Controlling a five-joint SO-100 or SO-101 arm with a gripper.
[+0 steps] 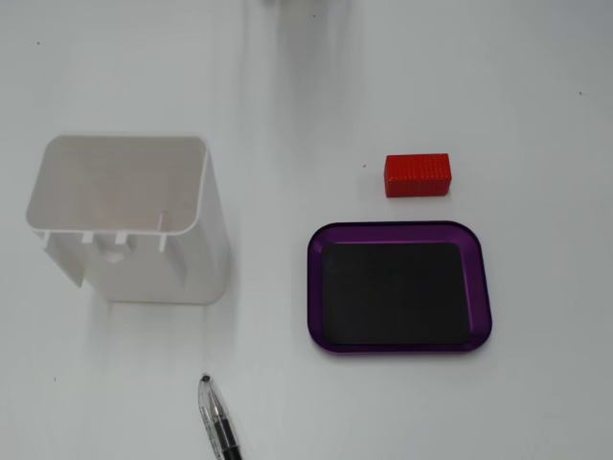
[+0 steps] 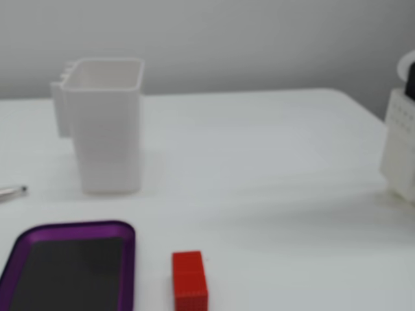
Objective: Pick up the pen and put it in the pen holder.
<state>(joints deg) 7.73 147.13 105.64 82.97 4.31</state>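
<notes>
Pen (image 1: pixel 218 428) lay flat near the table's (image 1: pixel 536 77) bottom edge in the top-down fixed view, cut off by the frame, tip toward the pen holder (image 1: pixel 134 216). Holder stood upright and empty towards the left edge, near the pen but apart from it. Purple-rimmed tray (image 1: pixel 399 287) and red block (image 1: pixel 418 175) sat to the right, well apart from the pen. Gripper out of view in both fixed views; only a white arm part (image 2: pixel 401 146) showed at the right edge of the side view, so jaw state could not be told. Risks, as judged: slim clear barrel may roll or slip from a pinch; a tilted pen could catch the thin holder rim and tip it
</notes>
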